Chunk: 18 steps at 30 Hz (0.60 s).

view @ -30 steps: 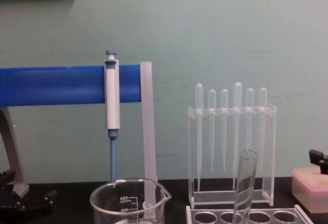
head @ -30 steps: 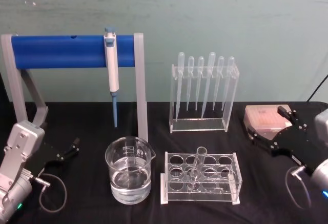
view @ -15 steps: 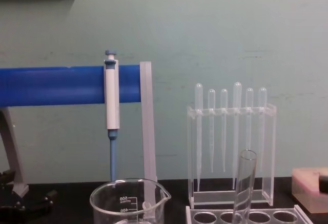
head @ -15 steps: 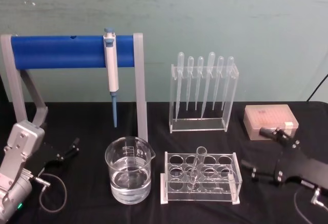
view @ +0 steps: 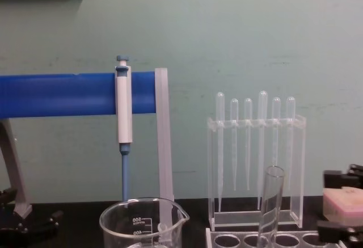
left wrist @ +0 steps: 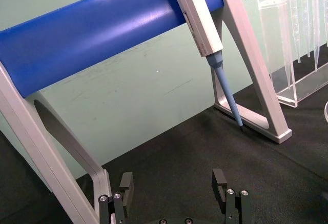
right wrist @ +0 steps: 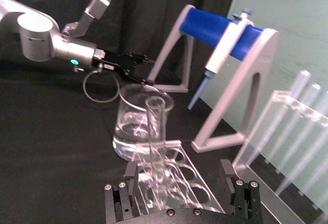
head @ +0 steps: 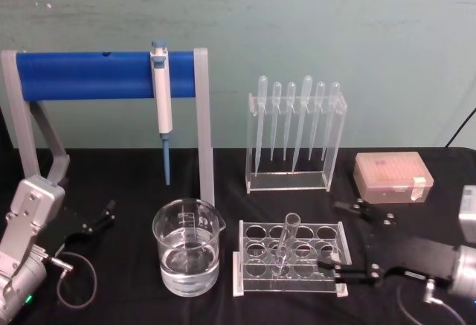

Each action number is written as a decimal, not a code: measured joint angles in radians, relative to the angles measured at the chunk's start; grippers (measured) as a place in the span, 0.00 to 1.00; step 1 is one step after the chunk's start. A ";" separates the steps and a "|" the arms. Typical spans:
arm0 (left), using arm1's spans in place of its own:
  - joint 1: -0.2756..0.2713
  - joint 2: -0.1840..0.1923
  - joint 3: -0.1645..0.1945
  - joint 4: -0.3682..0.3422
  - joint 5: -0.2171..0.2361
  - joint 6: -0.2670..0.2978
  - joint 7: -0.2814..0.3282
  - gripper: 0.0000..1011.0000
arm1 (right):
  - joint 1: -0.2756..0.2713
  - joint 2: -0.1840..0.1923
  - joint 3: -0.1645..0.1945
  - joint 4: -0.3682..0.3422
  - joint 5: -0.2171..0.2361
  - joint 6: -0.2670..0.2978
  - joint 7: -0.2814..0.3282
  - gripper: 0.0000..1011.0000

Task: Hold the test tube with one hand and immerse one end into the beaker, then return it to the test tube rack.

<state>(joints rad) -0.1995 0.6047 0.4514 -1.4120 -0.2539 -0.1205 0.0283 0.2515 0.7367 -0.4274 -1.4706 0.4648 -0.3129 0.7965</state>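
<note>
Evidently step 1, the approach: right claw (head: 331,237) spread wide and empty, low at the right end of the clear rack (head: 297,279). Test tube (head: 286,242) stands tilted in a hole near the rack's middle, untouched. Beaker (head: 187,249), part-filled, sits just left of the rack. Left claw (left wrist: 171,183) released, parked at the left of the counter (head: 134,184). Next: bring the 2 fingers around the tube's upper part, close, lift clear.
</note>
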 joint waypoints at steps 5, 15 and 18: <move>0.000 0.000 0.000 0.000 0.000 0.000 0.000 0.99 | 0.031 -0.040 -0.018 0.018 -0.002 0.013 0.025 0.99; 0.000 0.000 0.000 0.000 0.000 0.000 0.000 0.99 | 0.079 -0.095 -0.053 0.046 -0.011 0.032 0.041 0.99; 0.000 0.000 0.000 0.000 0.000 0.000 0.000 0.99 | 0.097 -0.110 -0.067 0.060 -0.017 0.040 0.044 0.99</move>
<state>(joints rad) -0.1995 0.6047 0.4514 -1.4120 -0.2539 -0.1205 0.0283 0.3489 0.6271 -0.4940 -1.4107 0.4474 -0.2734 0.8400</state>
